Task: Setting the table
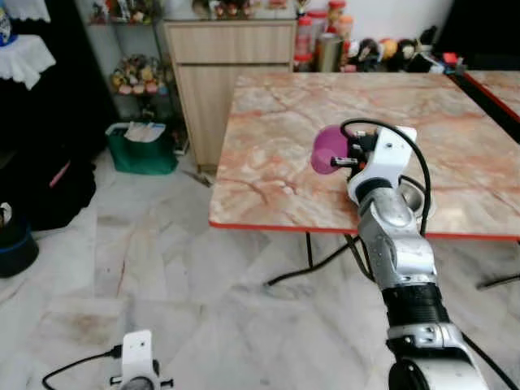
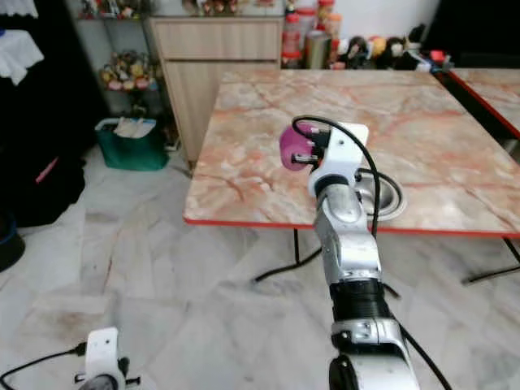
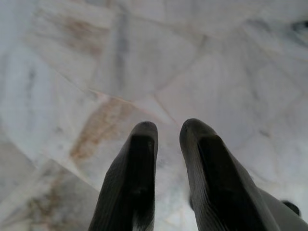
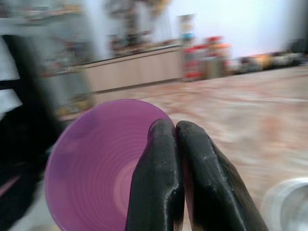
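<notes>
My right gripper (image 1: 341, 158) is raised over the near part of the marble table (image 1: 268, 130) and is shut on the rim of a purple plastic cup (image 1: 327, 149). The cup is held tipped on its side above the tabletop, its mouth (image 4: 96, 159) facing the wrist camera. A round metal bowl (image 2: 388, 199) sits on the table just behind my right forearm, partly hidden by it. My left gripper (image 3: 168, 132) hangs low by my side over the marble floor, its fingers slightly apart with nothing between them.
A wooden cabinet (image 1: 227, 73) stands beyond the table's far left corner, with a green bag (image 1: 142, 146) on the floor beside it. Jars and small items line the back wall. A second table edge (image 1: 496, 89) is at far right. A dark bucket (image 1: 16, 244) sits at left.
</notes>
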`<state>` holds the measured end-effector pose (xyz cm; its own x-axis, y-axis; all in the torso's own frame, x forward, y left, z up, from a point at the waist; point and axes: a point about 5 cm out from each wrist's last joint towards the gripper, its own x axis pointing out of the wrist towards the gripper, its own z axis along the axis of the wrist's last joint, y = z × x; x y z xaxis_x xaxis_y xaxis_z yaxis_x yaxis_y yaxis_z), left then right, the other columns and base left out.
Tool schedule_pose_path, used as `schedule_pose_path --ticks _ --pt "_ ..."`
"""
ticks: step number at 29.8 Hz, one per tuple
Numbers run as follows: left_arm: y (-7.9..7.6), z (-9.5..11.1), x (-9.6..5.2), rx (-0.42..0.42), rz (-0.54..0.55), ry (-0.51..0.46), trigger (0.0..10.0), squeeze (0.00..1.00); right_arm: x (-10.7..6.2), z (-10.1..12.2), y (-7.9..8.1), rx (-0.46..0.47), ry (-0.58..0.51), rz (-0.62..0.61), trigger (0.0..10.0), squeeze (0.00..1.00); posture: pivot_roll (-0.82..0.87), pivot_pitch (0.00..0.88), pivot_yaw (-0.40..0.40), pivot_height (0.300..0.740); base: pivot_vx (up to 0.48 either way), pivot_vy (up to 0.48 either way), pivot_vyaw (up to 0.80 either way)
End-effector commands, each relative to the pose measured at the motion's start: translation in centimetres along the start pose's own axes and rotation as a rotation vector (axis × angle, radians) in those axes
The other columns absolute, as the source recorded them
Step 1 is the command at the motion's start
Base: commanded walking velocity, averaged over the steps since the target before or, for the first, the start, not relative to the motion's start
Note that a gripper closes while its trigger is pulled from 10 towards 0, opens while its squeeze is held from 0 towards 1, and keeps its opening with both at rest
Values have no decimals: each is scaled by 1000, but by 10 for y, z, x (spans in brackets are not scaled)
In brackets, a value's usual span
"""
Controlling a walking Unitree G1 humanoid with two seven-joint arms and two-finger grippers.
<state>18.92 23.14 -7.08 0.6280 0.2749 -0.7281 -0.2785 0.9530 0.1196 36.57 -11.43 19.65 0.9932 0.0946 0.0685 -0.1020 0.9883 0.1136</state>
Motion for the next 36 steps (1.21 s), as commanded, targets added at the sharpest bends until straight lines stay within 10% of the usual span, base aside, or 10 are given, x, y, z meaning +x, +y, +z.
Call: schedule_pose_path --ticks 1,36 --pt "-7 -2 -1 -6 -15 4 10000 0 0 6 -12 -7 -20 -35 10000 0 35 7 14 740 326 0 0" --pt "-9 -3 -1 -1 -23 15 10000 0 -8 -14 -21 -30 135 -73 10000 0 33 16 9 740 251 0 0"
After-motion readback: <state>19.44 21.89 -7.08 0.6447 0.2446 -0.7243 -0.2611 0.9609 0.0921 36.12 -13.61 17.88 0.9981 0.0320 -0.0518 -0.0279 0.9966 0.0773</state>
